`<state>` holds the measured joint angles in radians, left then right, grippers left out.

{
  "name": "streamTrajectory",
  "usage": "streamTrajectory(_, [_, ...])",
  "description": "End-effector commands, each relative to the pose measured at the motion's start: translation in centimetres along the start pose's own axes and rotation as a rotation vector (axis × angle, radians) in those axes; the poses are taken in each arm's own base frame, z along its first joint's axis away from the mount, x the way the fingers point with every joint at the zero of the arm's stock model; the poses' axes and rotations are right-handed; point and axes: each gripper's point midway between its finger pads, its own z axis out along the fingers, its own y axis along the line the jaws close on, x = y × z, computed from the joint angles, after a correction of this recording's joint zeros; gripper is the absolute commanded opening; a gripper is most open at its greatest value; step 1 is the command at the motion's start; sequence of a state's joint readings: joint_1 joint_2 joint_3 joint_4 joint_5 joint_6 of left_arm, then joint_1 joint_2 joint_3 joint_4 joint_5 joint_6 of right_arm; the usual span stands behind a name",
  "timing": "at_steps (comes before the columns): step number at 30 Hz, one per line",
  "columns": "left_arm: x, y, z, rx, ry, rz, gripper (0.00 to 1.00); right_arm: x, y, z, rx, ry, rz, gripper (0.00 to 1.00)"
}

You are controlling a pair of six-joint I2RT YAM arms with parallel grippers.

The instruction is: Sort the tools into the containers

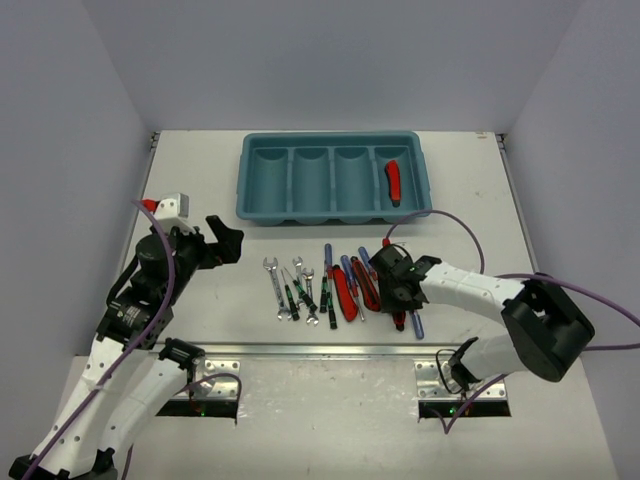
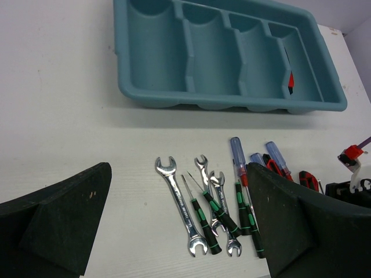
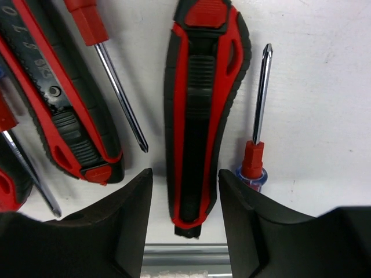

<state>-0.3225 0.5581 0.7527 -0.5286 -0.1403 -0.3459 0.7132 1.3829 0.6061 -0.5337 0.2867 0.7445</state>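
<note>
From above, a teal tray (image 1: 335, 138) with four long compartments is seen at 12 o'clock on the white table (image 1: 200, 180). One red-and-black knife (image 1: 394, 182) is laid in the rightmost compartment; the other three hold nothing. The loose tools (image 1: 330, 285) are spread in a row near the centre, toward 6 o'clock from the tray: silver wrenches at the 9 o'clock end, red and blue handles at the 3 o'clock end. The left gripper (image 1: 232, 245) is held above the table at 9 o'clock from the row, jaws wide apart. The right gripper (image 1: 393, 290) is lowered onto the 3 o'clock end of the row.

From the left wrist, the tray is shown at 12 o'clock. A long wrench (image 2: 180, 205), green-black drivers (image 2: 204, 223) and a blue-handled screwdriver (image 2: 237, 153) are framed between the two widely spread black fingers (image 2: 58, 226), with nothing held.

From the right wrist, a utility knife (image 3: 200, 116) is straddled lengthwise by the two fingers (image 3: 116, 231), set close to its sides. Whether it is clamped cannot be told. A second knife (image 3: 58, 104) lies at 9 o'clock, a cross-tip screwdriver (image 3: 259, 116) at 3 o'clock.
</note>
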Motion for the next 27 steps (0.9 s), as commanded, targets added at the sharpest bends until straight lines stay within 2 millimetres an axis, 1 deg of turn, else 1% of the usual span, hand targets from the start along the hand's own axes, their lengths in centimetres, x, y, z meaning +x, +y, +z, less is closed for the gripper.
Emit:
streamTrajectory(1, [-1.1, -1.4, 0.1, 0.065, -0.042, 0.009, 1.00, 0.8, -0.3, 1.2, 0.021, 0.003, 0.022, 0.50])
streamTrajectory(4, [-1.0, -1.4, 0.1, 0.065, -0.040, 0.010, 1.00, 1.0, 0.1, 1.7, 0.005, 0.011, 0.021, 0.49])
streamTrajectory(7, [-1.1, -1.4, 0.1, 0.066, -0.042, 0.009, 1.00, 1.0, 0.2, 2.0, 0.006, 0.018, 0.019, 0.38])
streamTrajectory(9, [-1.1, -1.4, 0.0, 0.067, -0.045, 0.009, 1.00, 0.9, 0.6, 1.9, -0.009, 0.013, 0.021, 0.31])
streamTrajectory(13, [-1.0, -1.4, 0.1, 0.066, -0.041, 0.010, 1.00, -0.2, 0.6, 0.5, -0.016, -0.017, 0.027, 0.20])
streamTrajectory(15, [-1.0, -1.4, 0.1, 0.067, -0.041, 0.010, 1.00, -0.7, 0.1, -0.8, -0.003, -0.036, 0.021, 0.16])
streamTrajectory(16, [-1.0, -1.5, 0.0, 0.068, -0.042, 0.010, 1.00, -1.7, 0.2, -1.8, -0.015, -0.074, 0.027, 0.16])
streamTrajectory(17, [-1.1, -1.5, 0.0, 0.069, -0.045, 0.009, 1.00, -1.8, 0.0, -2.2, 0.001, -0.075, 0.023, 0.15])
streamTrajectory(18, [-1.1, -1.5, 0.0, 0.069, -0.044, 0.009, 1.00, -2.0, -0.6, -3.2, 0.008, -0.091, 0.020, 0.15])
streamTrajectory(19, [-1.0, -1.4, 0.1, 0.068, -0.042, 0.010, 1.00, -3.1, -0.8, -4.3, 0.019, -0.129, 0.028, 0.15])
streamTrajectory(20, [-1.1, -1.4, 0.1, 0.067, -0.043, 0.011, 1.00, -3.6, -1.4, -5.4, 0.029, -0.152, 0.023, 0.15])
streamTrajectory(23, [-1.0, -1.4, 0.2, 0.062, -0.036, 0.012, 1.00, -7.0, -1.9, -8.6, 0.055, -0.250, 0.003, 0.15])
streamTrajectory(24, [-0.9, -1.4, 0.2, 0.063, -0.034, 0.013, 1.00, -7.9, -2.1, -9.2, 0.069, -0.271, -0.021, 0.15])
streamTrajectory(26, [-0.9, -1.4, 0.3, 0.063, -0.031, 0.013, 1.00, -9.8, -2.2, -9.6, 0.101, -0.267, -0.060, 0.14])
streamTrajectory(27, [-0.9, -1.4, 0.3, 0.063, -0.031, 0.013, 1.00, -10.9, -2.2, -10.2, 0.096, -0.288, -0.038, 0.14])
